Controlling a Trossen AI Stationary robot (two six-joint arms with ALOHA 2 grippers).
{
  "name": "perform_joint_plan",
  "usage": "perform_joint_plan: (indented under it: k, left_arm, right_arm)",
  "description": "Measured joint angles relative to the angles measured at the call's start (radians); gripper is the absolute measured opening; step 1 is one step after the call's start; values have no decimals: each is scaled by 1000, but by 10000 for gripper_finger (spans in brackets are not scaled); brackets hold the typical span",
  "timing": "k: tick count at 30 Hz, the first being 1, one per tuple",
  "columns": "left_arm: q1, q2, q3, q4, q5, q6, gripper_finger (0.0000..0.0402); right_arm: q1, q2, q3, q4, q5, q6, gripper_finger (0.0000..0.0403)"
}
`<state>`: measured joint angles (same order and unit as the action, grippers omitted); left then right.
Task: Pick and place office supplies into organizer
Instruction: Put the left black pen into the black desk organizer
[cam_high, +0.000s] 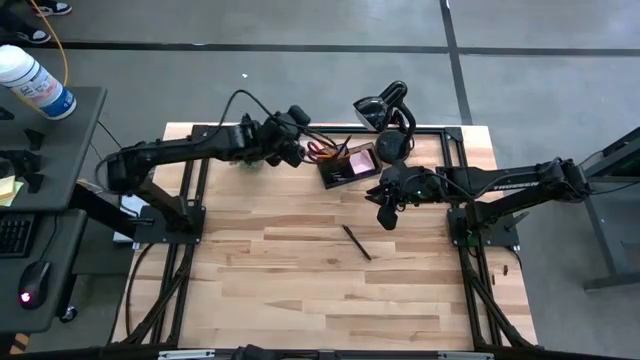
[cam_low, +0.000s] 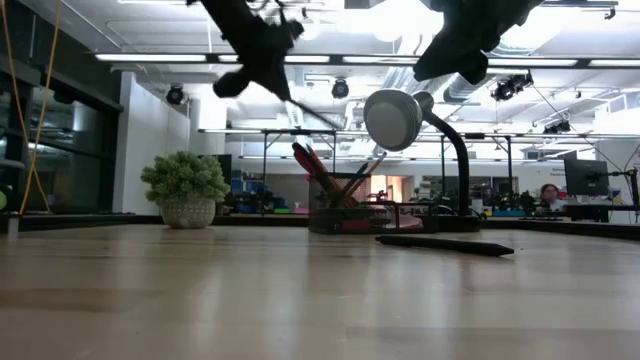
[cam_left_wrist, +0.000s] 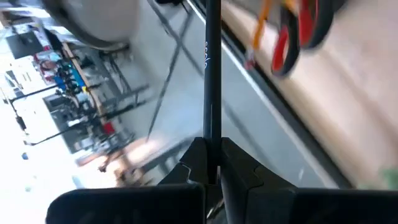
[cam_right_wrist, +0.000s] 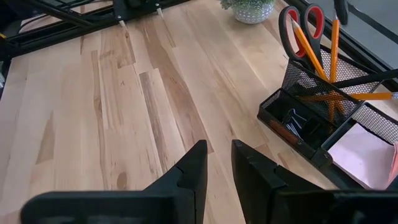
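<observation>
Black pen (cam_left_wrist: 211, 74) clamped in left gripper (cam_left_wrist: 212, 163), above organizer (cam_high: 350, 166)

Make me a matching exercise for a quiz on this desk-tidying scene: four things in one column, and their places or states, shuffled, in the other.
Things:
1. red-handled scissors
2. black pen
3. left gripper
4. pink sticky-note pad

Places or states:
A. shut on a thin dark pen, raised near the organizer
B. lying loose on the wooden table
C. standing handles-up in the mesh cup
D. lying flat in a low tray of the organizer

Pairs: 1-C, 2-B, 3-A, 4-D
</observation>
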<state>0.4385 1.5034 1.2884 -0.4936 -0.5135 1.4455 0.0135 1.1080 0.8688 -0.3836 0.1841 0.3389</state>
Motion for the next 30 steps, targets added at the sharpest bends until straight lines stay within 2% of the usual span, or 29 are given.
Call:
perform_joint_plan:
  k: [4,7,14,23,30]
  left_arm:
    - [0,74,-1,66,-125,119,0]
    - [0,116,-1,118,-157,177,0]
    - [-1,180,-1,163,-150,299,0]
    - [-7,197,-1,194,-85,353,2]
    - [-21,197,-1,188,-36,368,24]
  right_arm:
    - [0,0,0,0,-8,0,67]
    - [0,0,0,0,-19,1,67]
    - [0,0,0,0,-42,2,67]
    - [0,0,0,0,-42,1,67]
    - [0,0,0,1,-61,2,67]
